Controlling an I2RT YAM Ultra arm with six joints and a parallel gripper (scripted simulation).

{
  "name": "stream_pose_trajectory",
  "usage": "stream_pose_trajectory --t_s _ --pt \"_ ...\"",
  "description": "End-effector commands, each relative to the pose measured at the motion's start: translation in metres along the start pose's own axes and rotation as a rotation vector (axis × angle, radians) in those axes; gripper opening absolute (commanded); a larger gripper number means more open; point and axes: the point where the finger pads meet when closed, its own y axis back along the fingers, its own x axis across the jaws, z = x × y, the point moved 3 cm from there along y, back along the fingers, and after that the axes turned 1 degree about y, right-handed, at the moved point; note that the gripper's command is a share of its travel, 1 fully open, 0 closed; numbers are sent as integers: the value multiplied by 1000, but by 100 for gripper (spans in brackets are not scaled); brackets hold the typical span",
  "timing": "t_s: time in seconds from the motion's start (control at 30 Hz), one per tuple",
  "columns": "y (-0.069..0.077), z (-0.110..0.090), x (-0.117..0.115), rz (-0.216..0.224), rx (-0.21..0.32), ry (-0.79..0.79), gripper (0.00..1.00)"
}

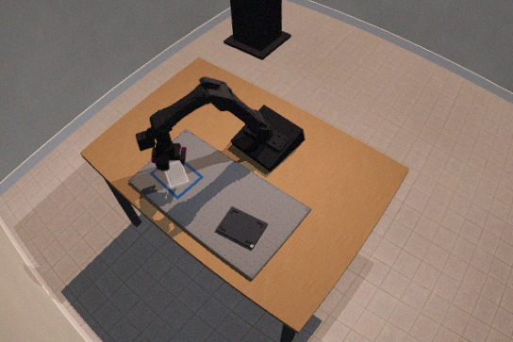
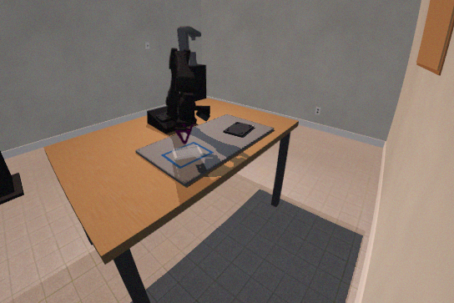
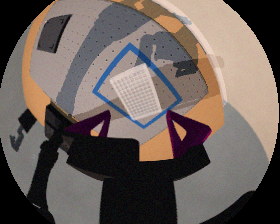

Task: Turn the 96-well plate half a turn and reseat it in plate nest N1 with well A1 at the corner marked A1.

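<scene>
The white 96-well plate lies flat inside the blue taped outline B1 on the grey deck. It also shows in the exterior view and in the wrist view. My gripper hangs above the plate's near end with its purple fingers spread wide and nothing between them; in the wrist view the gripper stands apart from the plate. The dark plate nest N1 is empty at the deck's other end. I cannot make out the plate's cut corner.
The grey deck lies on an orange table. The arm's black base stands behind the deck. A black pedestal stands on the floor beyond the table.
</scene>
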Motion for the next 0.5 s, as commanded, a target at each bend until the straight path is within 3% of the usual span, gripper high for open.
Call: stream_pose_trajectory --t_s 0.0,0.47 --pt "20 -1 -5 -34 -24 -185 100" --pt "20 -1 -5 -29 -31 -585 100"
